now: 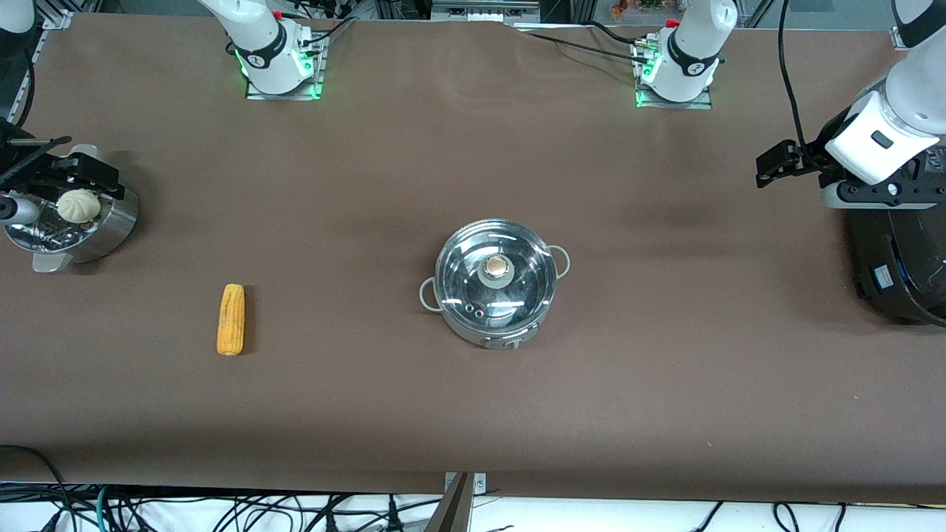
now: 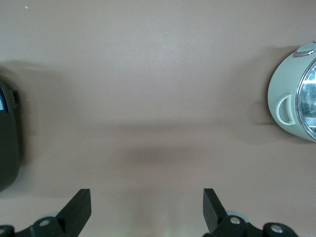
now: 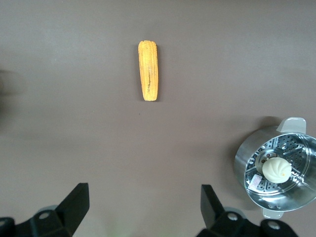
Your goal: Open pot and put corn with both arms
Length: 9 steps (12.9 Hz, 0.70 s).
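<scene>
The shiny steel pot stands at the middle of the table with its glass lid and tan knob on it. Its edge shows in the left wrist view. The yellow-orange corn cob lies on the table toward the right arm's end and also shows in the right wrist view. My left gripper is open and empty, up over bare table beside the black appliance. My right gripper is open and empty, up by the steamer basket.
A steel steamer basket holding a white bun stands at the right arm's end. A large black round appliance stands at the left arm's end. Brown table lies between the corn and the pot.
</scene>
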Each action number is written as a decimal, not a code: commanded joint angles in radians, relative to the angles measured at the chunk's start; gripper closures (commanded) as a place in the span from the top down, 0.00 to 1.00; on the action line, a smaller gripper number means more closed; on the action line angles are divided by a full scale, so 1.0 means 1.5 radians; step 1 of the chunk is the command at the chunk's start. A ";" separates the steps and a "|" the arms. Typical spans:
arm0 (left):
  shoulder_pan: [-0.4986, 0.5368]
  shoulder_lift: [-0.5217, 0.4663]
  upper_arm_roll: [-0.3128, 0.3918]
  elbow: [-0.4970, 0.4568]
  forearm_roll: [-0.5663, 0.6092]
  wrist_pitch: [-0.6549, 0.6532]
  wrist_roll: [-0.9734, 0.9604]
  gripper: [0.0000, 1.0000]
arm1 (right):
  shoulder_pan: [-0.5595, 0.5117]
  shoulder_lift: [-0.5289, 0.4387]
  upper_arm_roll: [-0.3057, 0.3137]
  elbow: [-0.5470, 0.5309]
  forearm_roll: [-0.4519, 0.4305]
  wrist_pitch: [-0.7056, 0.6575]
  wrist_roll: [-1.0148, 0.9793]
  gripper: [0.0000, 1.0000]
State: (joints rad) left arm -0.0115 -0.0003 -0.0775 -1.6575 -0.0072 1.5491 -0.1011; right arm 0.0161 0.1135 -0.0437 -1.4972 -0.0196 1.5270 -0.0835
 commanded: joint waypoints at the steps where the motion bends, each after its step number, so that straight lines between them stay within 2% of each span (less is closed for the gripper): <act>1: 0.007 0.013 -0.003 0.026 -0.009 -0.018 0.014 1.00 | -0.004 0.007 -0.001 0.015 0.004 -0.004 0.002 1.00; 9: 0.005 0.039 -0.002 0.046 -0.008 -0.014 0.008 1.00 | -0.005 0.008 -0.003 0.015 0.002 -0.003 -0.002 1.00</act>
State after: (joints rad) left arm -0.0108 0.0286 -0.0775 -1.6429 -0.0072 1.5488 -0.1011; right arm 0.0147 0.1153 -0.0470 -1.4972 -0.0196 1.5270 -0.0829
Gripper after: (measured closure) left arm 0.000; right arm 0.000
